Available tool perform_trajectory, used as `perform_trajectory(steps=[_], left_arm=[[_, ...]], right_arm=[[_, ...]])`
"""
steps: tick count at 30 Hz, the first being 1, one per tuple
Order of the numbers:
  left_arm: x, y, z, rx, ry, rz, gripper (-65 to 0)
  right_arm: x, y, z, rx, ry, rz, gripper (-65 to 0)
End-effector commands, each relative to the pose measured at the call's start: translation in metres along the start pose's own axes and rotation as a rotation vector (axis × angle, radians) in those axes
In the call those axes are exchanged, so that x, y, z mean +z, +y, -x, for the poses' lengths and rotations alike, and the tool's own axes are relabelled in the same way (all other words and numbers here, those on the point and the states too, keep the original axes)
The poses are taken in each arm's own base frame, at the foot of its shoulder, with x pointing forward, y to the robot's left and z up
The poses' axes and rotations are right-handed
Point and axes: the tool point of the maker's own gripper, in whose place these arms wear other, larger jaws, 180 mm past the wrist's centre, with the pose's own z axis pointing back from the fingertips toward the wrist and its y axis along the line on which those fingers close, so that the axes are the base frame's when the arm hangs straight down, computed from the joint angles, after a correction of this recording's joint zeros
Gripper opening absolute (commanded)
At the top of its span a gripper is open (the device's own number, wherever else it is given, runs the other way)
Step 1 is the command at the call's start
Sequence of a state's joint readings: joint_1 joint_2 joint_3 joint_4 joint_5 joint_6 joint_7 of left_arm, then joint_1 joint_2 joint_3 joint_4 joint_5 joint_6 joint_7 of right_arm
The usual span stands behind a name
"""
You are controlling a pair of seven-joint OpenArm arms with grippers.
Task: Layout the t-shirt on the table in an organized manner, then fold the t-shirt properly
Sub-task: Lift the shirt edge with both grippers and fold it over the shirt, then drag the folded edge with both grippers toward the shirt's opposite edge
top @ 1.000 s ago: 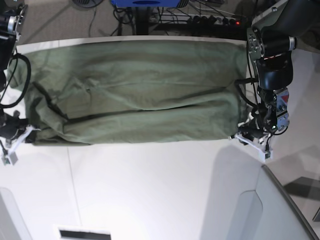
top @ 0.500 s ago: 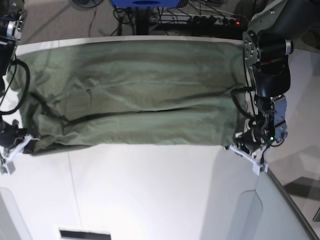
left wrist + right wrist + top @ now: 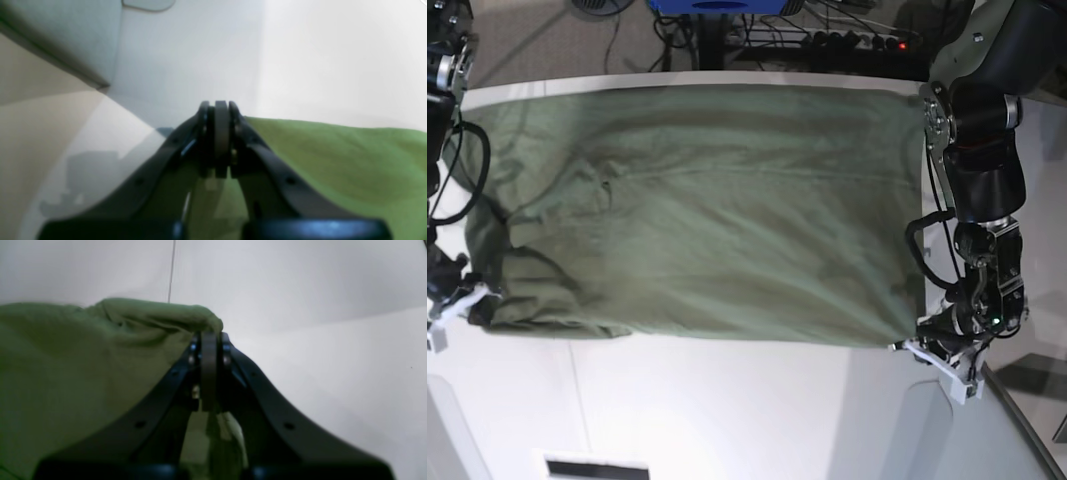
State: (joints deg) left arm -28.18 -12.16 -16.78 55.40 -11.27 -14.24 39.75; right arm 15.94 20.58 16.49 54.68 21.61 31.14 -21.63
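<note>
One t-shirt [image 3: 697,210], one bench [image 3: 727,410] and two end effectors are present. The t-shirt is plain olive green, spread wide across the far half of the white bench and reaching close to its far edge; its surface lies mostly flat with shallow creases, and the cloth bunches into folds toward the corner at the base view's left. The left end effector [image 3: 942,362] sits at the near corner of the cloth on the base view's right, fingers pressed together on the t-shirt edge, green fabric showing between them from the wrist view. The right end effector [image 3: 449,312] sits at the opposite near corner, fingers likewise together and clamped on a rolled fold of t-shirt. Beyond the far edge of the bench lie cables [image 3: 827,40] and a power strip [image 3: 862,42] on the floor. A thin dark seam [image 3: 577,380] crosses the bare bench surface.
</note>
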Motion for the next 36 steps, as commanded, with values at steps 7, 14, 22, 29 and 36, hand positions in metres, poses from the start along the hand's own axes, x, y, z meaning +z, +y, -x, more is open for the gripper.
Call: perform_trajectory(steps=[7,14,22,29,36], left_arm=[[0.015,0.004,-0.040,-0.026,-0.096,-0.010,-65.0],[0.029,0.004,-0.029,-0.065,-0.071,-0.022,-65.0],[0.048,0.006,0.025,-0.122,0.011,-0.041,-65.0],[0.062,0.017,0.087,-0.147,0.105,-0.061,-65.0],[0.069,0.033,0.117,-0.167,0.170,-0.086,-65.0]], right_arm=[[-0.005,0.010,-0.036,0.026,-0.080,-0.103,-64.1],[-0.008,0.006,-0.025,0.169,-0.035,-0.071,-64.1],[0.000,-0.008,0.014,0.177,0.122,-0.040,-64.2],[0.009,-0.015,0.054,0.172,0.262,-0.028,-64.2],[0.017,-0.018,0.082,0.160,0.324,-0.027,-64.2]])
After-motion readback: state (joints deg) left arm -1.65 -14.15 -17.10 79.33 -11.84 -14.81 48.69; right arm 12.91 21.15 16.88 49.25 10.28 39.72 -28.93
